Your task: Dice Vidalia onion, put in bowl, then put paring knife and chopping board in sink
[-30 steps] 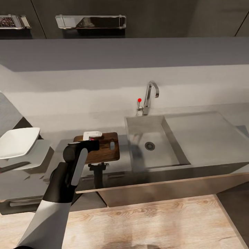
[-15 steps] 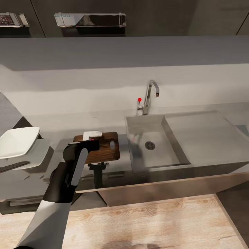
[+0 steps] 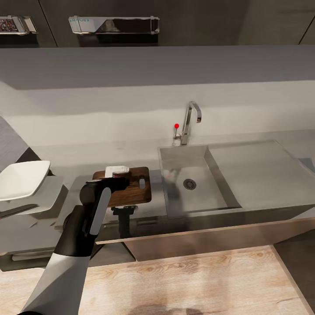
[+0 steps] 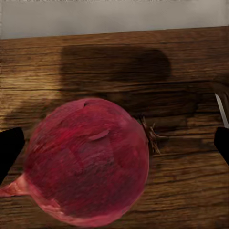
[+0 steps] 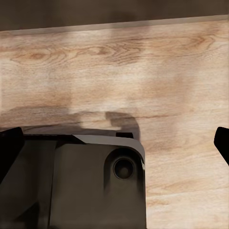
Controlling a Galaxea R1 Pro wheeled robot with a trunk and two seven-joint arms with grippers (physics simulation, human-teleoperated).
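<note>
The Vidalia onion point(image 4: 88, 162), dark red and round, lies on the brown chopping board point(image 4: 143, 62). My left gripper point(image 4: 114, 148) is open around it, with its dark fingertips point(image 4: 9, 148) far apart on either side. In the head view the left gripper point(image 3: 116, 174) hovers over the board point(image 3: 135, 188), just left of the sink point(image 3: 192, 192). The white bowl point(image 3: 22, 179) sits at the far left of the countertop point(image 3: 87, 153). A slim dark strip point(image 3: 19, 210) lies before the bowl; I cannot tell if it is the paring knife. My right gripper point(image 5: 114, 148) is open and holds nothing, over the wood floor.
The chrome tap point(image 3: 191, 120) with a red dot stands behind the basin, and the flat drainboard point(image 3: 258, 170) stretches to its right. Dark wall cupboards point(image 3: 113, 26) hang above. The robot's dark base point(image 5: 81, 186) is seen in the right wrist view.
The whole head view has shifted very slightly. My left wrist over the board has turned a little. Board, bowl and sink have not moved.
</note>
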